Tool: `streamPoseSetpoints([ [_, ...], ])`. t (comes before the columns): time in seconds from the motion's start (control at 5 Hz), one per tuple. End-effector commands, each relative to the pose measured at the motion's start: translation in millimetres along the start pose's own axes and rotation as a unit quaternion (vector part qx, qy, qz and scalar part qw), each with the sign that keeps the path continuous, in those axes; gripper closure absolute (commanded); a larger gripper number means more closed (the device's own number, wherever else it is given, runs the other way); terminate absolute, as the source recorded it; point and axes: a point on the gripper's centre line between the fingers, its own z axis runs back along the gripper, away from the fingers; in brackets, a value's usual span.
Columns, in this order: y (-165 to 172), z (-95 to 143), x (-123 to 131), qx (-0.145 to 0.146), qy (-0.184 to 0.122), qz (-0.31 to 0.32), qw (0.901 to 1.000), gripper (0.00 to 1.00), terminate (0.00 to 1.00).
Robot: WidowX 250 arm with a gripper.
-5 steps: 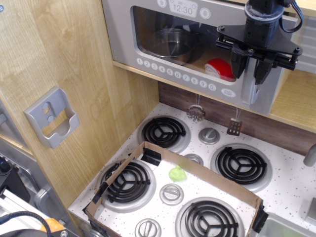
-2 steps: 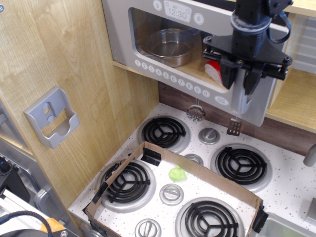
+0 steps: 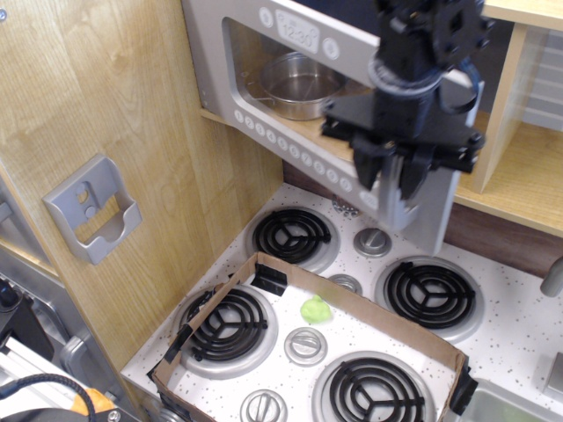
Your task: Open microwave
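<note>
The silver-grey microwave [image 3: 220, 61] sits in the wooden cabinet at the top. Its windowed door, with the clock label [image 3: 299, 33] and a row of number buttons [image 3: 290, 145], is swung out from its right side towards the camera. My black gripper [image 3: 392, 183] hangs in front of the door's free edge. Its fingers [image 3: 368, 169] are closed around the vertical silver handle [image 3: 398, 209]. A steel pot [image 3: 299, 83] shows inside through the window.
Below is a white toy stove with black coil burners [image 3: 292, 236] and silver knobs [image 3: 373, 241]. A cardboard frame [image 3: 352, 303] lies across the front burners with a green lump [image 3: 315, 309] inside. A grey holder [image 3: 92, 209] hangs on the left wooden wall. A wooden shelf [image 3: 519, 180] is at right.
The door has swung further out and to the left. My gripper has moved left and down with the handle. The red thing inside the microwave is now hidden behind it.
</note>
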Motion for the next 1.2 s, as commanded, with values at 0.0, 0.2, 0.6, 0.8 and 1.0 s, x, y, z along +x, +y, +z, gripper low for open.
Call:
streamPoseSetpoints([
  [0.0, -7.3, 4.1, -53.6, 0.017, -0.035, 0.074, 0.9965, 0.00, 0.00],
  [0.2, -32.5, 4.9, -73.5, 0.011, -0.030, 0.117, 0.9926, 0.00, 0.00],
  [0.6, -80.1, 8.7, -72.1, -0.014, -0.013, 0.068, 0.9975, 0.00, 0.00],
  [0.8, -102.7, 7.9, -47.8, -0.041, 0.006, 0.020, 0.9990, 0.00, 0.00],
  [1.0, -118.0, 11.2, -25.7, -0.044, -0.003, -0.030, 0.9985, 0.00, 0.00],
])
